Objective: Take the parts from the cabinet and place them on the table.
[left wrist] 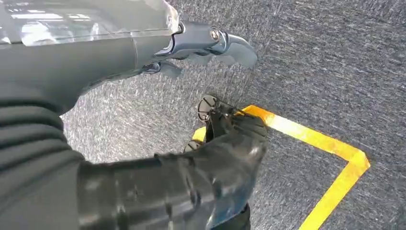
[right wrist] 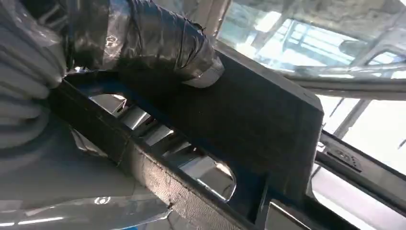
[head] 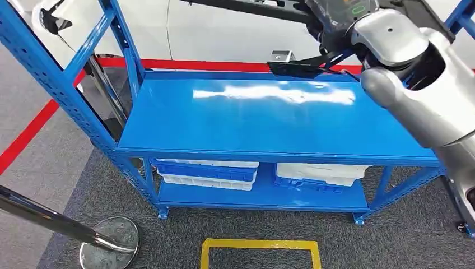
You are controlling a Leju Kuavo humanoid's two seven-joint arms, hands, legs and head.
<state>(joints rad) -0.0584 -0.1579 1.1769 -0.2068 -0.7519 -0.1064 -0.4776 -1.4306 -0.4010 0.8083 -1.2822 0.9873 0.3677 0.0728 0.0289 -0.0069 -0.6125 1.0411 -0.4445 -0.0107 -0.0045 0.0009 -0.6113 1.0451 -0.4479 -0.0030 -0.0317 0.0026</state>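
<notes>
Right hand (right wrist: 143,45), taped thumb pressed flat on a black part (right wrist: 249,120), gripping it firmly; in the head view the same black part (head: 297,68) held aloft over the far edge of the blue shelf (head: 269,120), near the red floor line (head: 201,64). Small grey metal block (head: 280,56) just below the part. Left hand (left wrist: 201,43) hanging low above grey carpet (left wrist: 325,57), fingers loosely curled and apart, nothing in its hold, beside a yellow tape corner (left wrist: 330,143). Below the shelf top, blue and white trays (head: 207,172) and a white tray (head: 322,174) stacked on the lower level. Chrome stanchion base (head: 109,242) at front left.
</notes>
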